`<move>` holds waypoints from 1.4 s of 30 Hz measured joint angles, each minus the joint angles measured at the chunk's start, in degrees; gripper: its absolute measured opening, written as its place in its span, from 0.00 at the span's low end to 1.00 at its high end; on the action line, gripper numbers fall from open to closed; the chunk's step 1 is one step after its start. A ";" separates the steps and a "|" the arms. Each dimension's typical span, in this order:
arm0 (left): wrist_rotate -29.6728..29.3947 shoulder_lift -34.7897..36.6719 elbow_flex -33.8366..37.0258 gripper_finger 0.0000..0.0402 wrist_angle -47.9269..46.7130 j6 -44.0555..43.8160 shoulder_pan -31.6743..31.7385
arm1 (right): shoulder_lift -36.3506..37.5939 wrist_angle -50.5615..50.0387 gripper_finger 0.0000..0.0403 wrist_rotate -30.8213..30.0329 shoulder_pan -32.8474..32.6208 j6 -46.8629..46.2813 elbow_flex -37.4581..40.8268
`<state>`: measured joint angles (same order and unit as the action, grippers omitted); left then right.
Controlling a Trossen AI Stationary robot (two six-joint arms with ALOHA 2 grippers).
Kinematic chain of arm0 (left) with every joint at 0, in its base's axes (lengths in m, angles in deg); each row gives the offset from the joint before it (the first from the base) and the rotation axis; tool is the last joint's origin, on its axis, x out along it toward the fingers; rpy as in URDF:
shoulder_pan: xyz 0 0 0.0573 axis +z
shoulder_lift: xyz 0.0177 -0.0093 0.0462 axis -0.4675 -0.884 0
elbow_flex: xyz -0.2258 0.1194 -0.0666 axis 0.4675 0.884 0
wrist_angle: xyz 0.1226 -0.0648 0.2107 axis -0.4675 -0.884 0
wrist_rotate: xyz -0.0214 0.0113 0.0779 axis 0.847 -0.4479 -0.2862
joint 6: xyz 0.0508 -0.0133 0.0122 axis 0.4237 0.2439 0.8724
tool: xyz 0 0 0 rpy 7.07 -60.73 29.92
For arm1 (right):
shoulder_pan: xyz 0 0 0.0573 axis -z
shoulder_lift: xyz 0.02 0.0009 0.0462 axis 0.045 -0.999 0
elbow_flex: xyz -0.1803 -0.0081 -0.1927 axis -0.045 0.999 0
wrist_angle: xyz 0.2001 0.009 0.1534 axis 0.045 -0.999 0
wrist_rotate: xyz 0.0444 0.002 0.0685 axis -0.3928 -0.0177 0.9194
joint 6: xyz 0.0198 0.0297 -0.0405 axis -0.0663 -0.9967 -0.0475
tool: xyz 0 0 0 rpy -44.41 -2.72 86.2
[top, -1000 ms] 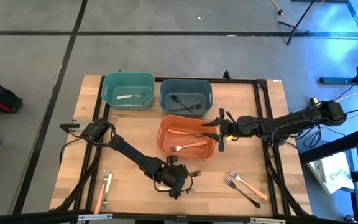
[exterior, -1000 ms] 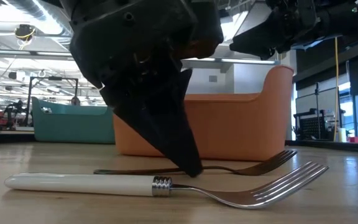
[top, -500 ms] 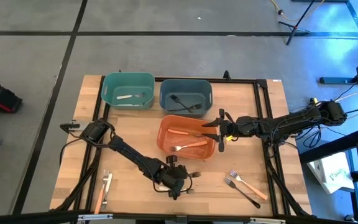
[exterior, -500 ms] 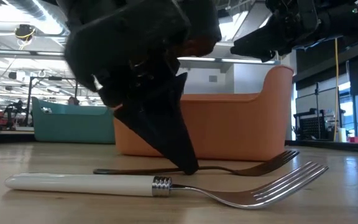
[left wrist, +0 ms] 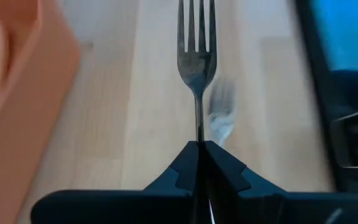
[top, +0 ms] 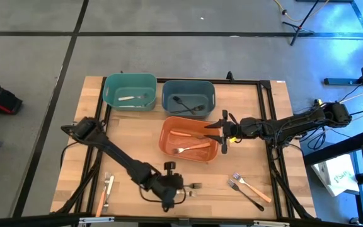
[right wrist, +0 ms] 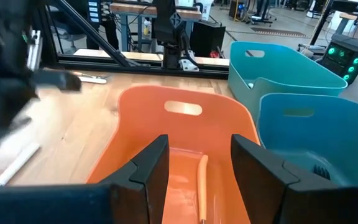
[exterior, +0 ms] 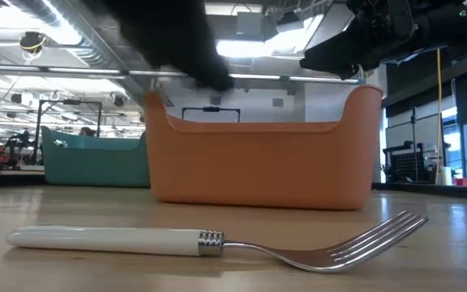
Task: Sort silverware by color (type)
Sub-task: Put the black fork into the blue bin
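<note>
- While the left hand (left wrist: 199,155) hangs near the bench's (top: 131,135) front edge, its fingers are pinched on a dark fork (left wrist: 196,56) raised off the wood.
- White-handled fork (exterior: 209,242) lies on the bench in front of the orange bin (exterior: 262,158).
- Right hand (right wrist: 194,165) hovers, fingers spread, above that bin's right end.

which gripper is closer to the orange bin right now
Right. The right gripper hangs open at the orange bin's right-hand rim. The left gripper is off the bin, nearer the table's front edge, shut on a black fork.
</note>
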<state>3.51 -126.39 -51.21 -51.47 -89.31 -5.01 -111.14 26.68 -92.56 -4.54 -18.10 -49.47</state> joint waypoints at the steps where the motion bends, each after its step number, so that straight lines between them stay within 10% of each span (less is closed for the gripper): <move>1: -0.75 1.08 -0.04 0.04 -0.12 0.54 -0.46 | 0.00 0.20 0.40 -0.02 0.00 -0.02 0.00; 20: -11.57 14.30 -0.09 0.04 -3.07 14.21 -0.55 | 0.02 -7.08 0.40 -1.42 0.00 3.55 -6.60; 33: -6.31 18.08 -0.09 0.04 -7.04 29.87 9.91 | 0.02 -6.23 0.40 -30.76 0.00 12.16 -6.84; 42: 3.44 18.08 -0.09 0.04 -6.89 39.64 22.37 | 0.02 -3.84 0.40 -34.47 4.88 18.14 -6.83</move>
<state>6.95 -108.31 -51.30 -58.37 -49.67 17.36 -111.12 22.84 -127.03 0.34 0.05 -56.31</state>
